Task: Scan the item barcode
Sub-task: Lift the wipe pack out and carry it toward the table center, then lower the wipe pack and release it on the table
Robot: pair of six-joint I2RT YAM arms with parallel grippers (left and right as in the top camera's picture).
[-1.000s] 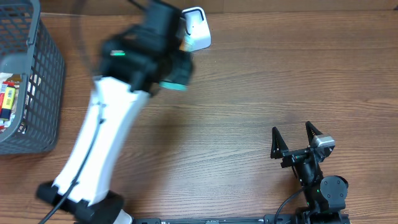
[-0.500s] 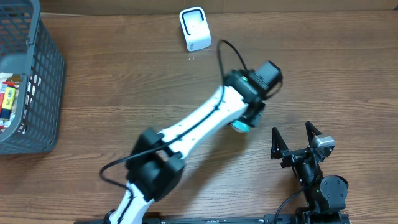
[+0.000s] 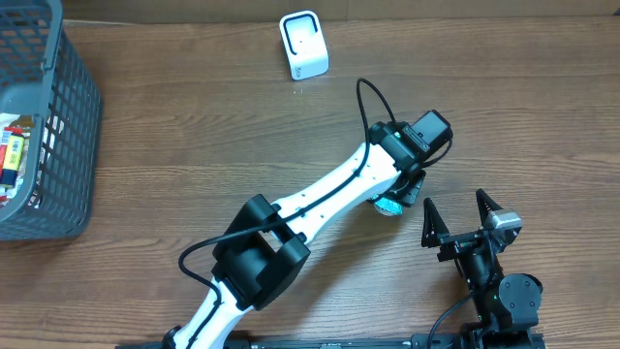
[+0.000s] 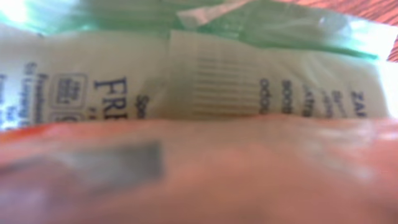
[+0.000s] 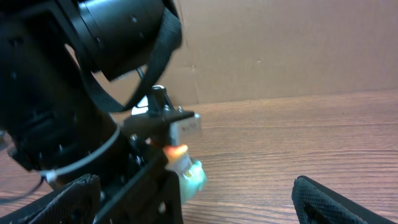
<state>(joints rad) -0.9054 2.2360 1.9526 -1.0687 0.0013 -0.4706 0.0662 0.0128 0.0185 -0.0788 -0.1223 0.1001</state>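
Overhead: a second ago the left pincer [image 3: 397, 197] hung over the white scanner [image 3: 303, 44] at 12 o'clock of the desk [image 3: 194, 145]. Now it has swung off to about 4 o'clock, well apart from the scanner. It is clamped on the packet [image 3: 389, 206], whose teal edge peeps out beneath it. I judge the pass over the scanner is made and the packet is on its way to be set down, though no frame shows whether the code was read. The right pincer [image 3: 453, 206] sits at 5 o'clock, just beside the packet, spread wide and empty. At 9 o'clock the grey mesh basket [image 3: 77, 136] holds a few small yellow and red packs [image 3: 10, 155], too small to name

Left wrist: the packet fills the frame, a pale label with dark print under green film, with a blurred orange part of the packet at 6 o'clock

Right wrist: the left arm [image 5: 93, 93] looms black at 9 o'clock, with the teal packet under it just above the wood
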